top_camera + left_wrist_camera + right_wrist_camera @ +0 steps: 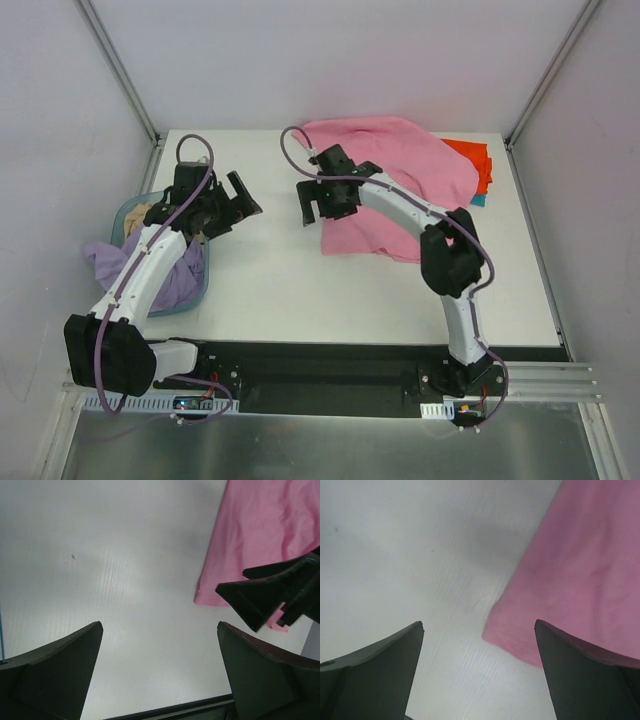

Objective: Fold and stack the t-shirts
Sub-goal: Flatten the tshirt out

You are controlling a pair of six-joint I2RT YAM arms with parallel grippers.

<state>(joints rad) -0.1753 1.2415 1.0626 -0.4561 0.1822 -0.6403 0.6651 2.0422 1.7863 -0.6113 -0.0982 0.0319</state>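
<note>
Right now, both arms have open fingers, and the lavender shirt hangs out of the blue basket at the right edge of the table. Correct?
Not quite. The blue basket with the lavender shirt sits at the left edge of the table, as the top external view shows. The left fingers and right fingers are indeed open.

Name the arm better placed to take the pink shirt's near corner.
Right. The right gripper hangs open directly over the corner of the pink shirt, one finger above the cloth. The left gripper, also open, hangs over bare table, with the shirt off to its side.
</note>
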